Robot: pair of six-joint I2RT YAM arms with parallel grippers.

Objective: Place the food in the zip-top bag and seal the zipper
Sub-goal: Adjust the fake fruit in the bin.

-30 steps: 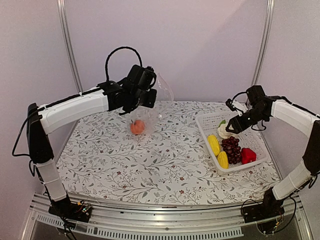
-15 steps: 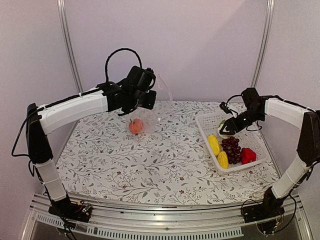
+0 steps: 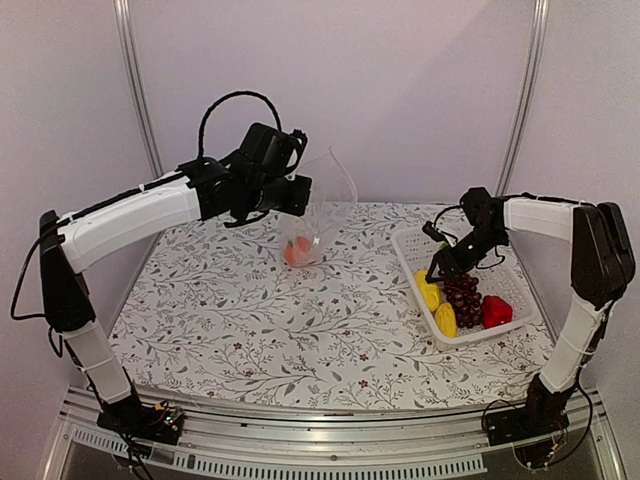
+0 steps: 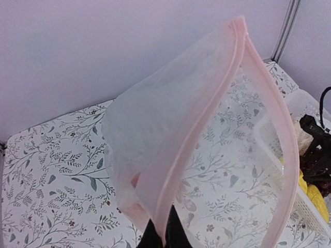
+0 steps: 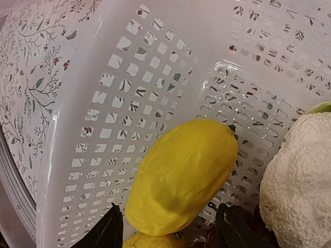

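My left gripper (image 3: pixel 300 198) is shut on the mouth edge of the zip-top bag (image 3: pixel 322 215) and holds it up above the table's back middle. In the left wrist view its fingertips (image 4: pixel 165 238) pinch the pink zipper (image 4: pixel 209 126), and the bag's mouth gapes. An orange piece (image 3: pixel 297 251) lies in the bag's bottom. My right gripper (image 3: pixel 437 272) is low in the white basket (image 3: pixel 515 285). It stands open, a finger on each side of a yellow piece (image 5: pixel 181 175). Beside that piece are the white cauliflower (image 5: pixel 300 175), the grapes (image 3: pixel 463 297), a second yellow piece (image 3: pixel 446 320) and the red piece (image 3: pixel 495 312).
The basket sits at the table's right side, near the right edge. A flowered cloth (image 3: pixel 300 330) covers the table. Metal uprights (image 3: pixel 135 90) stand at the back corners in front of the purple wall.
My left arm has carried the bag rightward and a bit higher, and the orange piece swung with it. My right gripper moved left and down in the basket, over to the yellow piece.
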